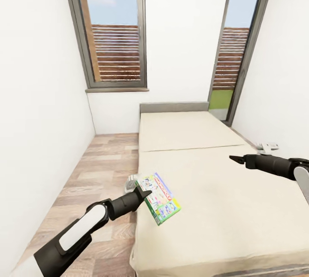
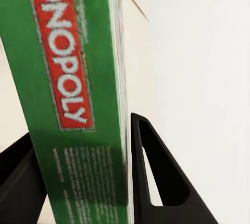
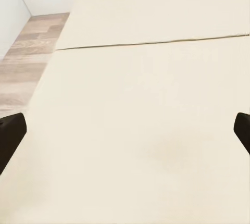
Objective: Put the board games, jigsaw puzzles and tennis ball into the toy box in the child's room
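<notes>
A Monopoly board game box [image 1: 160,197] is being held by the left gripper [image 1: 143,194] at the near left edge of the bed [image 1: 223,208], tilted and lifted off the cream cover. In the left wrist view the box [image 2: 78,99] is being clamped edge-on between the two black fingers [image 2: 151,177], one on each broad face; a flat box is probably being pinched this way because its thin side is what fits between the jaws. A small grey-white part of the left gripper is being partly hidden behind the box.

Further right, the mattress is being left bare. The right gripper [image 1: 237,159] is being held out level above the bed's right half, carrying nothing; in the right wrist view its fingertips [image 3: 10,133] are standing wide apart, with only bed cover between them, seemingly being kept ready. The toy box and table are not being viewed; transport there is judged as the next step.
</notes>
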Controlling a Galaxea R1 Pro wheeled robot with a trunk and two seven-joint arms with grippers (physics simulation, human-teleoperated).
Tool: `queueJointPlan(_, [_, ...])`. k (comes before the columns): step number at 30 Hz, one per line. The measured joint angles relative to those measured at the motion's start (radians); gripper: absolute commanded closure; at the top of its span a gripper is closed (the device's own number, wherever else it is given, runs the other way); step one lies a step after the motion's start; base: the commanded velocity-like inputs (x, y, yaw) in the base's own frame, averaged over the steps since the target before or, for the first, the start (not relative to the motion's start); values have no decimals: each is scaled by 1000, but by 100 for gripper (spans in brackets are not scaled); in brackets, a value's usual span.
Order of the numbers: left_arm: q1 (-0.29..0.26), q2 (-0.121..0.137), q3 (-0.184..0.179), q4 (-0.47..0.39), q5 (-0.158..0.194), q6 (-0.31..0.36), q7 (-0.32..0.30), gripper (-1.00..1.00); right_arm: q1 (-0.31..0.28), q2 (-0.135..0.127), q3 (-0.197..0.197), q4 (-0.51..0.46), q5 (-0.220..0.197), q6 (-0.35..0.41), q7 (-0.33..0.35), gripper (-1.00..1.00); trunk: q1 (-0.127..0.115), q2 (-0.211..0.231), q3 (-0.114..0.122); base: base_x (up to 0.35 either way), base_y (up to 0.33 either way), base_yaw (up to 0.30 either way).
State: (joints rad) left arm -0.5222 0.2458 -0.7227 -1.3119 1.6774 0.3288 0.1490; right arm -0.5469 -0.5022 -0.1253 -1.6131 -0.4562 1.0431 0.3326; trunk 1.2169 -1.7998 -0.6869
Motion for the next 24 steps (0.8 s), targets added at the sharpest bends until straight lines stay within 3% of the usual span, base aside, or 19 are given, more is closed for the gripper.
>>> queueJointPlan(6, [4, 3, -1, -1, -30, -13, 2, 100, 0, 5, 2, 0, 1, 0, 1, -100, -23, 42, 16, 0, 0, 294])
queueJointPlan(16, [6, 5, 1, 5, -34, -18, 0, 100, 0, 5, 1, 0, 1, 0, 2, -100, -61, 112, 43, 0, 0, 287])
queueJointPlan(24, [6, 10, 0, 6, -32, -19, -1, 100, 0, 5, -1, 0, 1, 0, 2, -100, -92, 168, 73, 0, 0, 110])
